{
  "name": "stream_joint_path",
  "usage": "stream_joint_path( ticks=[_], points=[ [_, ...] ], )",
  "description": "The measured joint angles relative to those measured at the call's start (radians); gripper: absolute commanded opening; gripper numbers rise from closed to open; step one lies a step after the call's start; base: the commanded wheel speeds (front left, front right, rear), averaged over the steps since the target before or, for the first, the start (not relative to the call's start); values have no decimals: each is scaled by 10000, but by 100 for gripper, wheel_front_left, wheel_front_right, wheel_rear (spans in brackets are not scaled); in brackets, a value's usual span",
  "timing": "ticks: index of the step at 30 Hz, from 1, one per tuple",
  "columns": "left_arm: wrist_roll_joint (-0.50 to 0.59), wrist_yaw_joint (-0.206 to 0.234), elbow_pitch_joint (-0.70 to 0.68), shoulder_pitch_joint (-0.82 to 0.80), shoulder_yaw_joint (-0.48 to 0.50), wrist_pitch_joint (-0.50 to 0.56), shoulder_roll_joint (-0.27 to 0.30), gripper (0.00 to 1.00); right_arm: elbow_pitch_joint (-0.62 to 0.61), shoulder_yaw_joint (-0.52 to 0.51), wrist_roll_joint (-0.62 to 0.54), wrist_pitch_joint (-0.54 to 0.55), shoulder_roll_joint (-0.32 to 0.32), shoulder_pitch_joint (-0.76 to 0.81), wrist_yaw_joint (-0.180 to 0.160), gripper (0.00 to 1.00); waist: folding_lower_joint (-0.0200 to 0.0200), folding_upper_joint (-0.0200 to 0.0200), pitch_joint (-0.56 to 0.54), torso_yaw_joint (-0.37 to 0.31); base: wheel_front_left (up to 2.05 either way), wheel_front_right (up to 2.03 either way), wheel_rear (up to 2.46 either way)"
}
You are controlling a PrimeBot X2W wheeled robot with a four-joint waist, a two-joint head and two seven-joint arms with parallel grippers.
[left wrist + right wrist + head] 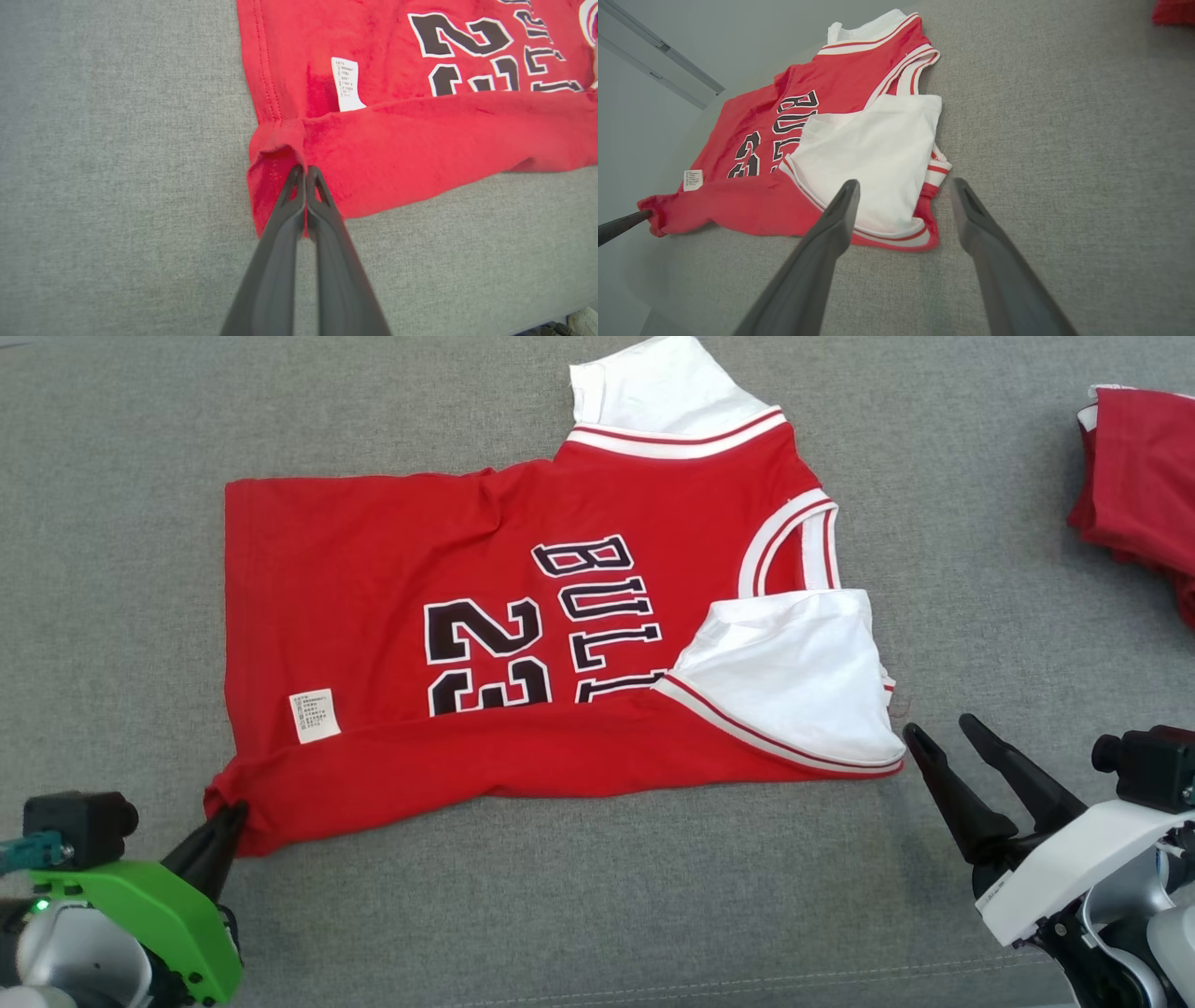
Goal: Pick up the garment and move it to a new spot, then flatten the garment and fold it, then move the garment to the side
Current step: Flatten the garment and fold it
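Two grippers in the head view. At lower left, the green-housed left gripper (233, 814) has its fingers pressed together, pinching the lower-left hem corner of the red fabric jersey with white sleeves (373, 551). The jersey lies spread mid-frame on the grey woven surface (112, 523). Near that corner is a small white rectangular care label (313, 716); print too small to read. Black, white-edged "23", then "BULL", its last letters hidden under the folded-over red side of the jersey. At lower right, the right gripper (938, 725) has fingers spread and holds nothing, just beside the sleeve hem. At upper right, well apart, is a second red cloth pile (1139, 476).
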Motion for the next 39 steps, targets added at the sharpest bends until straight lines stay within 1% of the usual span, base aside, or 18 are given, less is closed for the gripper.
stream_joint_path(
  ticks=[4, 6, 8, 10, 14, 17, 21, 25, 30, 33, 39],
  points=[
    [52, -594, -445, -301, -36, 805, 1160, 0, 15, 123, 0, 6, 12, -14, 15, 100, 0, 0, -22, -49, 0, 0, 0],
    [-163, -1037, -671, -430, -82, 1294, 1582, 0, 31, 194, 0, 33, 33, -41, 96, 100, 0, 0, -22, -94, 0, 0, 0],
    [-493, -1453, -907, -460, -224, 1762, 1944, 0, 44, 242, 0, 44, 75, -86, 104, 100, 0, 0, -19, -154, 0, 0, 0],
    [-633, -1595, -1057, -476, -314, 2274, 2429, 0, 56, 293, 0, 44, 104, -126, 167, 100, 0, 0, -14, -219, 0, 0, 0],
    [-1062, -1645, -1279, -519, -293, 3080, 3407, 0, 148, 349, 0, 44, 174, -210, 192, 100, 0, 0, 24, -376, 0, 0, 0],
    [-1379, -1659, -1501, -551, -309, 3614, 3960, 0, 194, 353, 0, 40, 222, -214, 196, 100, 0, 0, 69, -502, 0, 0, 0],
    [-1870, -1659, -1588, -699, -462, 4215, 4566, 0, 299, 349, 0, -2, 245, -217, 207, 100, 0, 0, 154, -628, 0, 0, 0],
    [-2355, -1659, -1906, -982, -640, 4715, 4924, 0, 370, 347, 0, -42, 245, -224, 224, 100, 0, 0, 206, -679, 0, 0, 0],
    [-2738, -1659, -2468, -1398, -963, 5279, 5776, 0, 389, 353, -29, -42, 203, -303, 280, 100, 0, 0, 280, -698, 0, 0, 0],
    [-3057, -1659, -2690, -1615, -1057, 5494, 6078, 0, 401, 368, -105, -38, 151, -397, 309, 100, 0, 0, 331, -694, 0, 0, 0],
    [-3317, -1659, -3110, -2159, -1116, 5839, 6828, 0, 391, 372, -171, -19, 86, -462, 360, 100, 0, 0, 498, -670, 0, 0, 0]
  ],
)
